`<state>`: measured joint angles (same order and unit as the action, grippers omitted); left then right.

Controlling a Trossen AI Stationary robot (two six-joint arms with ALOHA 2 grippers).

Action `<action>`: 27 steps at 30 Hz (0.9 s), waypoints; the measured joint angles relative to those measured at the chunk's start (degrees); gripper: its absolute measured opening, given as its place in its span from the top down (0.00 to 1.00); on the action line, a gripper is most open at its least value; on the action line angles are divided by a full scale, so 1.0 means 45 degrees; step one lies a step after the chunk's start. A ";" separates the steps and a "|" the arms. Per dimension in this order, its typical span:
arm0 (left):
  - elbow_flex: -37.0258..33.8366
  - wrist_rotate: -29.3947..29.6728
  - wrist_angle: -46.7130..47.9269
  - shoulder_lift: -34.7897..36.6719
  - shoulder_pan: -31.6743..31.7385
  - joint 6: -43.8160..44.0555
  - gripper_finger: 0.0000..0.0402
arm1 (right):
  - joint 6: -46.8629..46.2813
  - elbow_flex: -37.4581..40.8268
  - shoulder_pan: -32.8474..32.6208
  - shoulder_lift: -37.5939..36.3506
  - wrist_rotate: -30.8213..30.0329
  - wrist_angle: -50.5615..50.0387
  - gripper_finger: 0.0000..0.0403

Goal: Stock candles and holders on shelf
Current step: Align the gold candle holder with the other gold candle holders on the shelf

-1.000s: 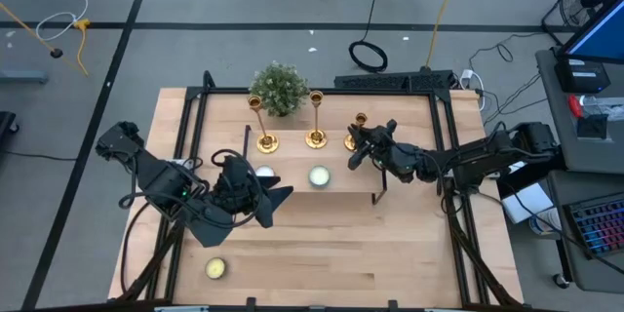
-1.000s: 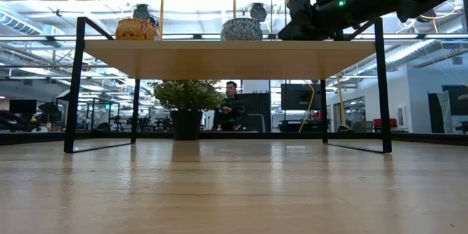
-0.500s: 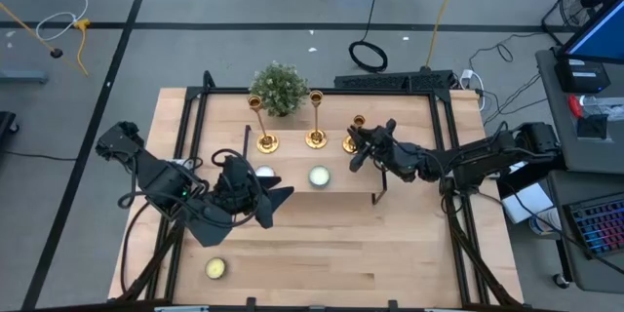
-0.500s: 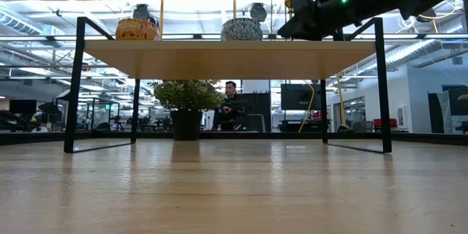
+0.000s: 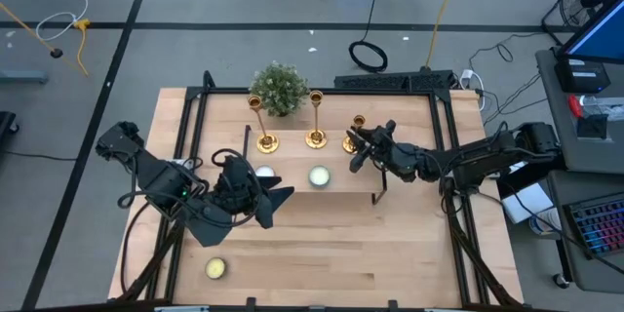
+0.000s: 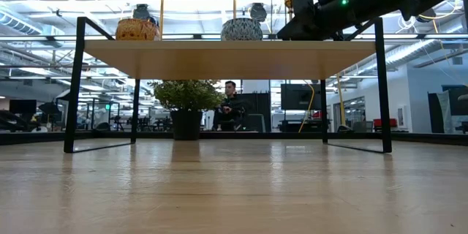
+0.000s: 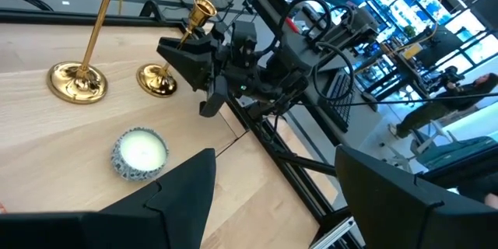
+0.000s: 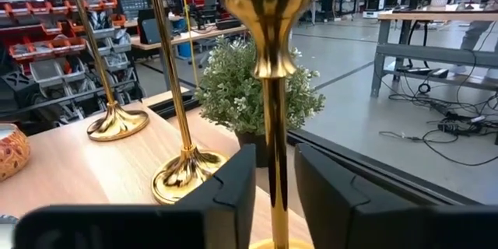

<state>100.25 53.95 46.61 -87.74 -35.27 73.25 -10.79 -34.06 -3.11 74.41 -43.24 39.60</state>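
Candles and gold holders share the shelf [image 5: 292, 190] near the middle of the high view. At the lower left of that frame, a yellowish candle [image 5: 215, 268] lies alone on the table [image 5: 390, 253], well apart from the shelf. Just above it sits the left gripper [image 5: 265, 201], its fingers [image 7: 183, 194] spread fairly wide with nothing between them, hovering beside a white candle [image 5: 263, 172] at the shelf's left part. Behind that candle stands the left holder [image 5: 266, 141], tall and upright, with the bushy plant [image 5: 279, 88] beyond it towards the frame's top. At centre are the pale greenish candle [image 5: 319, 176] and, behind it, the middle holder [image 5: 315, 137]. Right of centre, the right gripper [image 5: 359, 143] reaches in from the right edge to the shortest holder [image 5: 355, 129] at the shelf's back right. In the right wrist view its two fingers [image 8: 229, 194] sit either side of that holder's thin stem, narrowly parted; whether they actually press the stem I cannot tell. In the low view a person [image 6: 231, 106] sits far behind the table.
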 joint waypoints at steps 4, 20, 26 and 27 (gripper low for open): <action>0.0005 0.0005 -0.0020 0.0000 0.0000 0.0039 0.33 | -0.0117 0.0000 0.0000 -0.0256 0.0004 -0.0255 0.71; 0.0010 0.0029 -0.0039 -0.0083 0.0000 0.0034 0.33 | 0.0222 0.0005 -0.0445 -0.3086 0.0005 -0.3036 0.60; 0.0010 0.0034 -0.0034 -0.0083 0.0000 -0.0024 0.33 | 0.0219 0.0005 -0.0968 -0.3516 0.0010 -0.3599 0.60; 0.0010 0.0034 -0.0034 -0.0083 0.0000 -0.0024 0.33 | 0.0214 0.0005 -0.1066 -0.3516 0.0010 -0.3562 0.60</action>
<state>100.29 54.11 46.46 -88.12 -35.27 73.14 -9.82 -34.04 -7.91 58.59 -43.20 23.57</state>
